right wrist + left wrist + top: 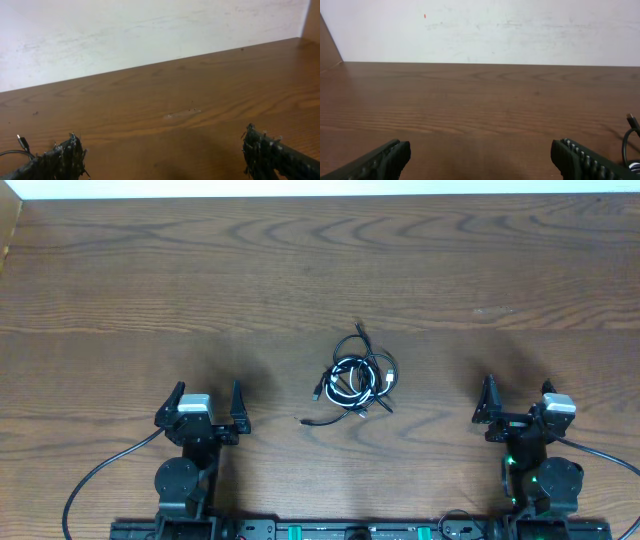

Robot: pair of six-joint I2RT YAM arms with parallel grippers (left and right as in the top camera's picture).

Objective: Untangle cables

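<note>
Fingers apart, left gripper (207, 400) and right gripper (517, 402) flank the cables (358, 380) at eight and four o'clock; pinching crossed strands could tighten knots.

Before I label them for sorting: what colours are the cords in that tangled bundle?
Black and white: the cables are black cords looped with a white one. The overhead view shows it best.

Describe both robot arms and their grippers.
The left arm and right arm are black with round joints. The left gripper and right gripper each carry a silver-grey block and two black textured fingers. A thick black cable trails from each arm.
</note>
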